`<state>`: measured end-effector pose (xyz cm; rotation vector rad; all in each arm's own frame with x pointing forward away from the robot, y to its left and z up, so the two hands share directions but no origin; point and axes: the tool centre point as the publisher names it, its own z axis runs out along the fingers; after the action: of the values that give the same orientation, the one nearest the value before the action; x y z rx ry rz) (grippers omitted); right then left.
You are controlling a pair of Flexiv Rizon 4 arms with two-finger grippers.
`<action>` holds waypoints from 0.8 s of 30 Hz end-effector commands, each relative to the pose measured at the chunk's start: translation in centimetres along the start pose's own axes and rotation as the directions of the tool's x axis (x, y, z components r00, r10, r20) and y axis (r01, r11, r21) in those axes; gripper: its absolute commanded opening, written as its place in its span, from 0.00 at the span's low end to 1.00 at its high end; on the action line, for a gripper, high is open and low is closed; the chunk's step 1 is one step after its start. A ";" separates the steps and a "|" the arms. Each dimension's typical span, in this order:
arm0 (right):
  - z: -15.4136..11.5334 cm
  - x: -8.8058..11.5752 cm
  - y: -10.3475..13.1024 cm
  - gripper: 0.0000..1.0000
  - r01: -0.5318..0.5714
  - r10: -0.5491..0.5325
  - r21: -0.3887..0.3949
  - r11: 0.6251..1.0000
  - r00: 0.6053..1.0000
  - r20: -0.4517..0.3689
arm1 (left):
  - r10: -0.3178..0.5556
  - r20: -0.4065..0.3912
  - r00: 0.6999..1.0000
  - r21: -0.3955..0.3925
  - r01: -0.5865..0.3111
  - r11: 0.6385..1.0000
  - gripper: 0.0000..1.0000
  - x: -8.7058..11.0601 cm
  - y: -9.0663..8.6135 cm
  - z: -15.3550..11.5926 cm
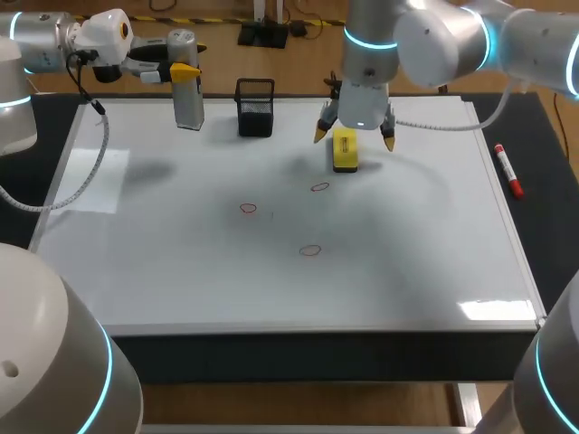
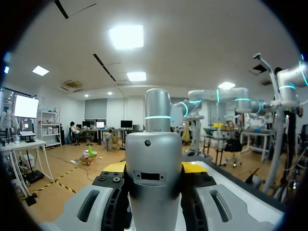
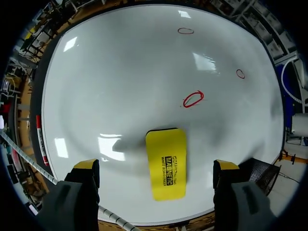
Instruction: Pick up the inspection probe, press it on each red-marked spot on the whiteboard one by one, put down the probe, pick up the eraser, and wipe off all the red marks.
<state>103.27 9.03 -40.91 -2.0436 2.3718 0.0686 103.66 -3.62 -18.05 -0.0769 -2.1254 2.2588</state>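
My right claw (image 3: 156, 167) gapes over one eraser (image 3: 166, 162), three red rings (image 3: 193, 99) ahead; my left claw (image 2: 154, 167) grips one probe (image 2: 153, 144), tips half-hidden.

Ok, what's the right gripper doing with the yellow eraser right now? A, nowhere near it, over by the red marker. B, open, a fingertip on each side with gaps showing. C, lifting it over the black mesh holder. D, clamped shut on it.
B: in the right wrist view the right gripper stands open, its yellow tips well clear of both sides of the eraser, which lies flat on the whiteboard.
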 end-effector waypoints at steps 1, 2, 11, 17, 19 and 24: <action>0.0 -0.3 0.0 1.00 0.006 -0.006 -0.003 1.000 1.000 -0.010 | 0.000 0.000 1.000 -0.001 0.000 1.000 0.00 0.0 -0.1 0.0; 0.1 -0.4 0.0 1.00 0.009 -0.009 -0.004 1.000 1.000 -0.010 | 0.000 0.000 1.000 -0.001 0.000 1.000 0.00 0.0 -0.1 0.0; 0.2 -1.2 0.2 1.00 0.042 -0.042 -0.005 0.999 0.999 -0.003 | 0.000 0.000 1.000 -0.001 0.000 1.000 0.00 0.0 -0.1 0.0; 0.3 -1.3 0.2 1.00 0.054 -0.054 -0.005 0.999 0.999 -0.009 | 0.000 0.000 1.000 -0.001 0.000 1.000 0.00 0.0 -0.1 0.0; 0.4 -1.3 0.1 1.00 0.054 -0.054 -0.007 0.998 0.998 -0.010 | 0.000 0.000 1.000 -0.001 0.000 1.000 0.00 0.0 -0.1 0.0; 0.6 -1.5 0.3 1.00 0.061 -0.061 -0.013 0.998 0.998 -0.012 | 0.000 0.000 1.000 -0.001 0.000 1.000 0.00 0.0 -0.1 0.0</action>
<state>102.93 10.37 -41.41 -2.1175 2.3158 0.0757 103.66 -3.62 -18.05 -0.0769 -2.1254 2.2588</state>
